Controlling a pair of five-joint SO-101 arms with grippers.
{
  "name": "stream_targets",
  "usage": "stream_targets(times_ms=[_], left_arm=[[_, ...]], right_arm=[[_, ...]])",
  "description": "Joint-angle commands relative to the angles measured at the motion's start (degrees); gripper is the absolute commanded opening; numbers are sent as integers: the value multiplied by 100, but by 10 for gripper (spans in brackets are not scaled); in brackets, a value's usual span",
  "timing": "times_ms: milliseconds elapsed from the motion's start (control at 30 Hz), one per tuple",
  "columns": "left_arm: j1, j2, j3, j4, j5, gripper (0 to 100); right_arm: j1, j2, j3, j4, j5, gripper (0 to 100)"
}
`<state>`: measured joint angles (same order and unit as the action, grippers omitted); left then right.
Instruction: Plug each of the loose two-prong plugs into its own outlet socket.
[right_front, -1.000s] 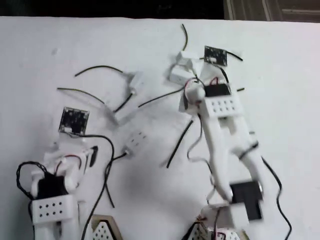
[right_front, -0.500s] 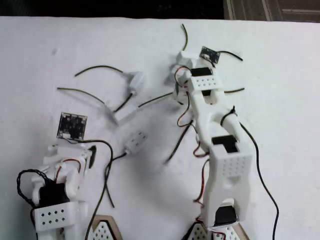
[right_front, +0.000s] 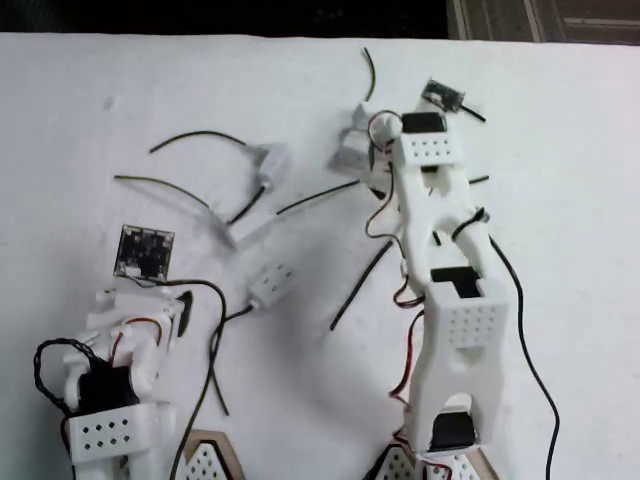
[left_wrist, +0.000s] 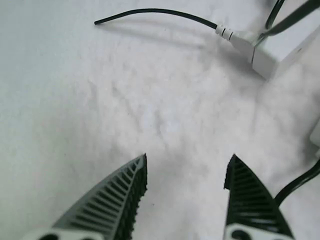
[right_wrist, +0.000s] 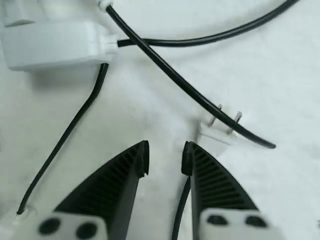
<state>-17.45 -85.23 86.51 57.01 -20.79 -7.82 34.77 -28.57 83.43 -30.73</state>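
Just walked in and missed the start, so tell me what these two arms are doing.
The right arm is stretched across the table. Its jaws are slightly apart and empty, right beside a loose two-prong plug, with a white outlet block just beyond. The left arm sits near its base, jaws open over bare table, holding nothing. Neither arm holds a plug at this moment.
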Motion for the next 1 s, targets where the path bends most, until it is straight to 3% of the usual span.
stream_targets(times_ms=[0,333,667,967], left_arm=[[-154,-66,-18,-18,44,256],[-189,-66,-18,-18,44,256],[-189,-66,-18,-18,44,256],[-189,-66,-18,-18,44,256]], right_arm=[[-84,-31,-580,629,-70,109],[286,4,-193,927,-264,110],[453,4,738,-57,-255,110],[505,497,703,-145,-255,156]])
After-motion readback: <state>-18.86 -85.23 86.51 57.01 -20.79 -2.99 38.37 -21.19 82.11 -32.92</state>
